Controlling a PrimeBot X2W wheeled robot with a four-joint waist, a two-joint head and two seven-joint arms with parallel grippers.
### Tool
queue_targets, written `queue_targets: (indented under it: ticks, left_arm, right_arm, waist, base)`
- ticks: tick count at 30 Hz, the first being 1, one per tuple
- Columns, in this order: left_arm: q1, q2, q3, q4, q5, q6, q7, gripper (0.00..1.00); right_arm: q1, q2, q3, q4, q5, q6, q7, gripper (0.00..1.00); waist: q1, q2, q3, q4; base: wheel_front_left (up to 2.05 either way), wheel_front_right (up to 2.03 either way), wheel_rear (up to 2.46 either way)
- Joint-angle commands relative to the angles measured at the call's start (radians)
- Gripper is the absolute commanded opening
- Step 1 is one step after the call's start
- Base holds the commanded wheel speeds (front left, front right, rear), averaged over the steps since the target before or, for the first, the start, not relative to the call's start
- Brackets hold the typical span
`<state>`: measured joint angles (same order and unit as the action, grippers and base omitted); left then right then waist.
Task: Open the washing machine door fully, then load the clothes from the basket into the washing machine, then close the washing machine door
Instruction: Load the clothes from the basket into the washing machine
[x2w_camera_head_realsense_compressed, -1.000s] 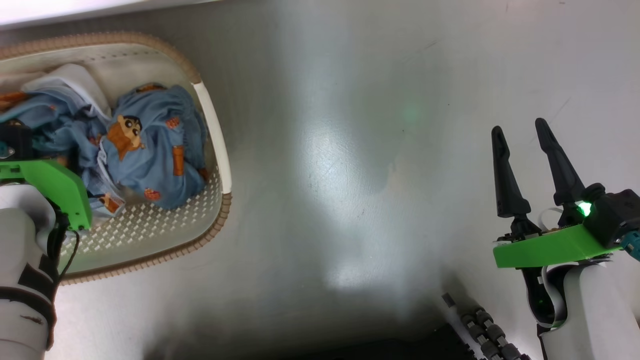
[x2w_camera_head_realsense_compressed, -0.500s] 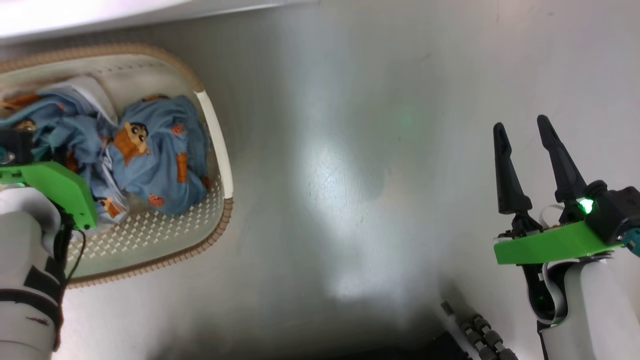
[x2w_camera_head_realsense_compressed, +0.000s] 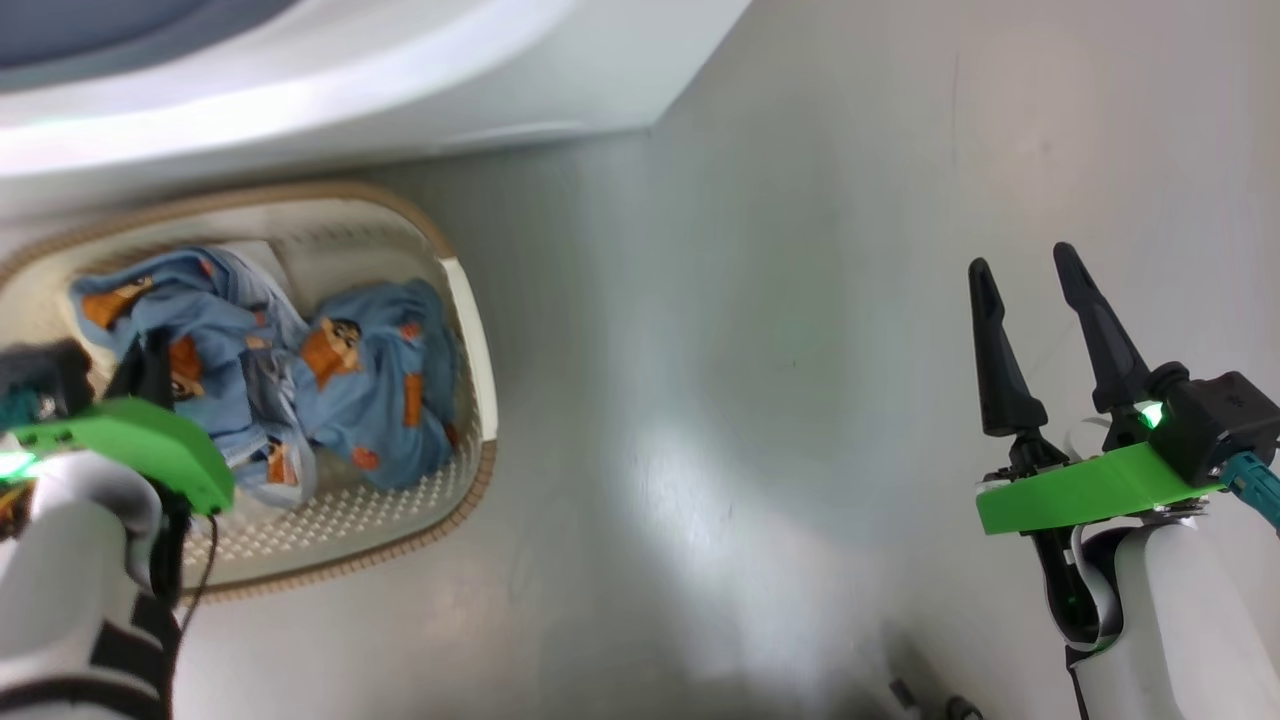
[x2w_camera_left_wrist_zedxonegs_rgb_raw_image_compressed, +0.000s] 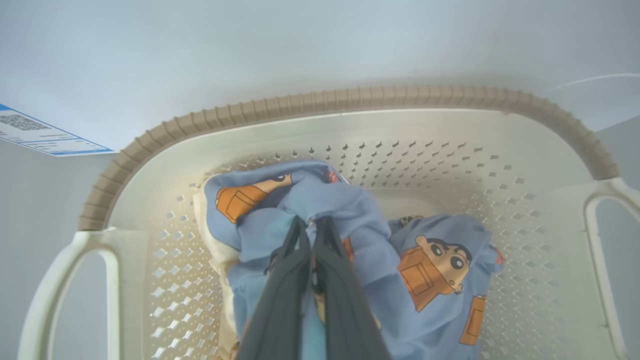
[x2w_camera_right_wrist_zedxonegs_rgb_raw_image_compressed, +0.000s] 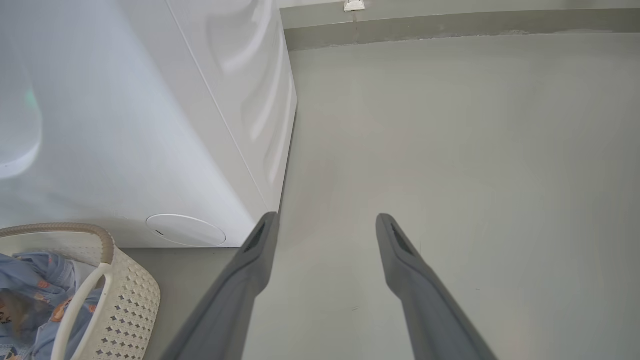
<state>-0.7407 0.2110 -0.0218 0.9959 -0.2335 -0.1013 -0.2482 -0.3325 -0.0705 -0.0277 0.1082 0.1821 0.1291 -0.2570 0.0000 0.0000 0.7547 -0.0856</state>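
1. Clothes (x2w_camera_left_wrist_zedxonegs_rgb_raw_image_compressed: 435, 260): light blue fabric with orange-brown cartoon prints, two bundles. Both lie inside the cream-white perforated plastic basket (x2w_camera_left_wrist_zedxonegs_rgb_raw_image_compressed: 350, 97) with the brown woven-look rim. The basket sits on the grey floor (x2w_camera_head_realsense_compressed: 760, 420) just in front of the big white washing machine (x2w_camera_right_wrist_zedxonegs_rgb_raw_image_compressed: 150, 125).
2. Left gripper (x2w_camera_left_wrist_zedxonegs_rgb_raw_image_compressed: 311, 223): long dark fingers clenched on a fold at the top of the left bundle. Only a thin ridge of cloth sits between the tips.
3. Right gripper (x2w_camera_head_realsense_compressed: 1020, 265): released, jaws apart, nothing held, over bare floor well apart from the basket.
4. Step in hand, my read: lifting the first bundle out for loading.
5. Raise it straight up and slowly until the hanging cloth clears the rim and the white side handle (x2w_camera_head_realsense_compressed: 472, 345). Loose ends could snag there or drag the light basket.
6. The pinch looks shallow, so no jerks. If the fabric slides, regrasp deeper rather than carry it half-held.
7. The second bundle touches the held one. Watch that it doesn't get pulled along and dropped on the floor.
8. Carry the clothes high toward the blue-grey gasket (x2w_camera_head_realsense_compressed: 100, 30) and let go only once well inside.
9. Right arm is best parked, clear of the path.
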Motion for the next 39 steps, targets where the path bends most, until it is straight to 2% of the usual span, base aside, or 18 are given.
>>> queue_targets:
  ticks: [1,8,14,24,39]
  left_arm:
    - [0.067,0.035,0.031,-0.037,-0.010,0.005,-0.013,0.00]
    - [0.256,-0.019,0.098,-0.288,-0.015,0.022,-0.013,0.00]
    - [0.352,-0.073,0.140,-0.448,0.005,0.030,-0.013,0.00]
    - [0.475,-0.123,0.208,-0.625,0.034,0.018,-0.013,0.00]
    - [0.602,-0.151,0.245,-0.856,0.071,-0.002,-0.014,0.00]
  right_arm:
    - [0.036,-0.007,0.025,-0.013,0.009,0.002,-0.005,1.00]
    - [0.057,-0.025,0.033,0.016,0.023,0.002,-0.005,1.00]
    - [0.068,-0.040,0.035,0.041,0.028,0.002,-0.005,1.00]
    - [0.097,-0.046,0.048,0.081,0.032,0.002,-0.005,1.00]
    - [0.164,-0.047,0.050,0.103,0.041,0.002,-0.005,1.00]
  waist:
    - [0.0000,0.0000,-0.077,0.018]
    - [0.0000,0.0000,-0.195,0.036]
    - [0.0000,0.0000,-0.265,0.059]
    - [0.0000,0.0000,-0.402,0.072]
    - [0.0000,0.0000,-0.567,0.076]
  base:
    - [0.00,0.00,0.00]
    - [0.00,0.00,0.00]
    - [0.00,0.00,0.00]
    - [0.00,0.00,0.00]
    - [0.00,0.00,0.00]
